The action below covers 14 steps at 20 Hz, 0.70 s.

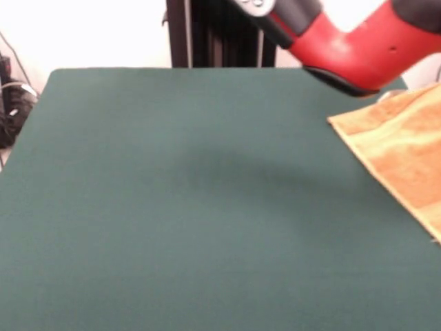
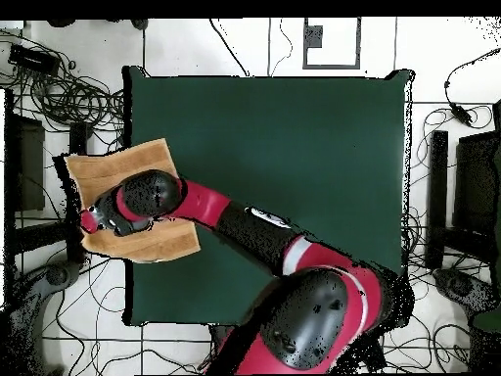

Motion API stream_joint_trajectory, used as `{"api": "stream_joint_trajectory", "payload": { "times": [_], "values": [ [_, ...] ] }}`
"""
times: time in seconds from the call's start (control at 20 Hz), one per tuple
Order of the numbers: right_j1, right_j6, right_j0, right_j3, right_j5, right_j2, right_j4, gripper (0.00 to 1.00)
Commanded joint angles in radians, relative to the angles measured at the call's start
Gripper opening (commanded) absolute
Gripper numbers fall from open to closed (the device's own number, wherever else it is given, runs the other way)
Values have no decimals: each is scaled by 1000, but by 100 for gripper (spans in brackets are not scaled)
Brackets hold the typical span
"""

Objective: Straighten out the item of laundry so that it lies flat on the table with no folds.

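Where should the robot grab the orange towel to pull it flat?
Probably the towel's bare corner lying on the table, coming straight down from above. Much of the towel hangs past the table's edge under the arm, so dragging that corner toward the table's middle should bring it on.

Floor (image 2: 245, 44) around the work area is pale, with dark seam lines cutting it into big tiles. Black cables (image 2: 68, 93) are tangled all over at 10 o'clock in the overhead view, more (image 2: 445, 117) trailing at 2 o'clock. A dark-outlined square (image 2: 331, 42) sits at 12. From the front, a plain white wall (image 1: 89, 31) and a black upright frame (image 1: 207, 41) behind.
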Motion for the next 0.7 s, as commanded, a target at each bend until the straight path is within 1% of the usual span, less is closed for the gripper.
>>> {"api": "stream_joint_trajectory", "payload": {
  "times": [0.05, 0.25, 0.45, 0.55, 0.7],
  "values": [
    [-33, 309, 89, -143, -106, -83, 102, 0],
    [-27, 327, 151, -189, -143, -120, 125, 0],
    [-25, 346, 216, -253, -139, -163, 165, 0],
    [-37, 355, 226, -251, -145, -174, 185, 0],
    [-40, 365, 266, -296, -135, -200, 222, 0]
  ]
}}
